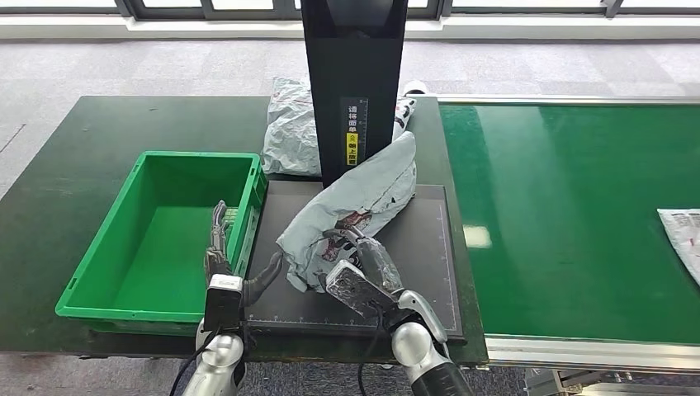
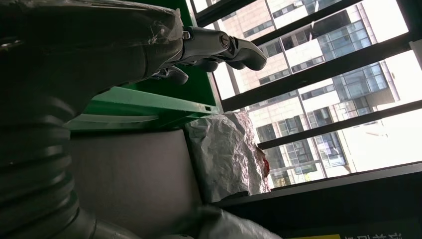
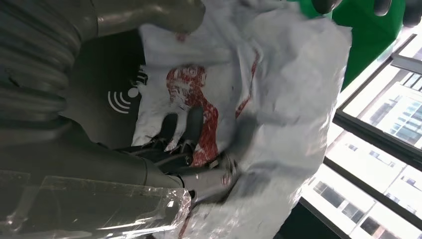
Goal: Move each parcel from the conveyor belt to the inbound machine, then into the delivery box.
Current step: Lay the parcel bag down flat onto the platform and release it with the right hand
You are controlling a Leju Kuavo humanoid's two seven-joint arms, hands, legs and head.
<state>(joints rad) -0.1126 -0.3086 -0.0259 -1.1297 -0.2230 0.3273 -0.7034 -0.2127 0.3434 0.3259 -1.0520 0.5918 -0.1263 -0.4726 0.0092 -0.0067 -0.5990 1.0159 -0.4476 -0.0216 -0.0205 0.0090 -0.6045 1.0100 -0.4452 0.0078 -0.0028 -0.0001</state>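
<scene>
Three grey parcels show. One parcel lies crumpled on the black scanner plate, its far end leaning on the dark column; the right hand is open at its near end, fingers in front of the printed face, so the right wrist view shows them plainly. Just left of that hand, the left hand hovers with fingers spread over the wall of the green bin, holding nothing. A second parcel sits beyond, half hidden by the column; the left wrist view shows it crinkled. A third parcel on the green belt is cut off at the frame's edge.
</scene>
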